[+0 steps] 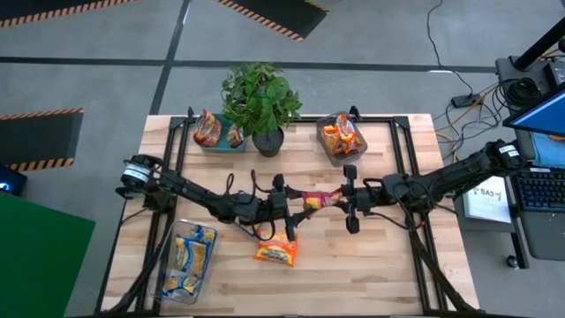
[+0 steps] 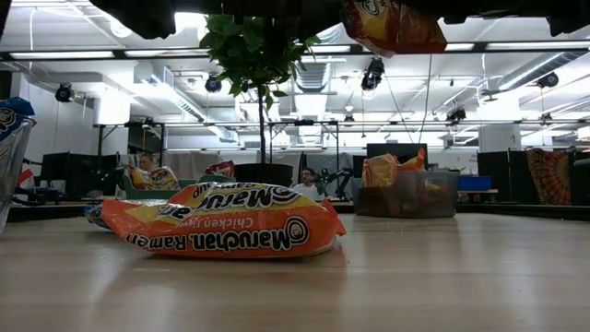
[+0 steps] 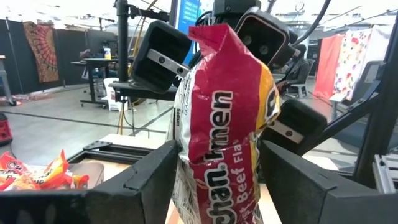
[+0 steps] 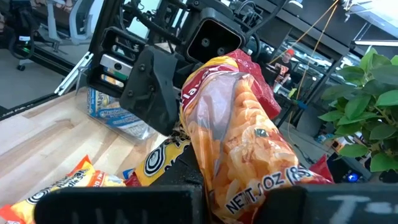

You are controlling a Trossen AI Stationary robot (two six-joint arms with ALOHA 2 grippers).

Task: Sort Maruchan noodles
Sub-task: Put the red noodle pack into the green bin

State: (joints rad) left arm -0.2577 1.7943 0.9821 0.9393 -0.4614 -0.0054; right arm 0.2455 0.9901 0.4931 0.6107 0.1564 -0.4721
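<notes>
Red beef-flavour packet [image 1: 316, 199] is hanging mid-table between your grippers for a handover: right gripper [image 1: 346, 200] is pinching it closed, while left gripper [image 1: 284, 202] is straddling its far end, fingers [image 3: 149, 180] apart.

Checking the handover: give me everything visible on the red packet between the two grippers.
The red packet is a glossy, crinkled plastic ramen pack with white lettering, a yellow patch and a clear side showing noodles. It hangs in the air over the table's middle. The right gripper is shut on one end; the left gripper has its fingers around the other end, still spread, with gaps visible on both sides.
</notes>
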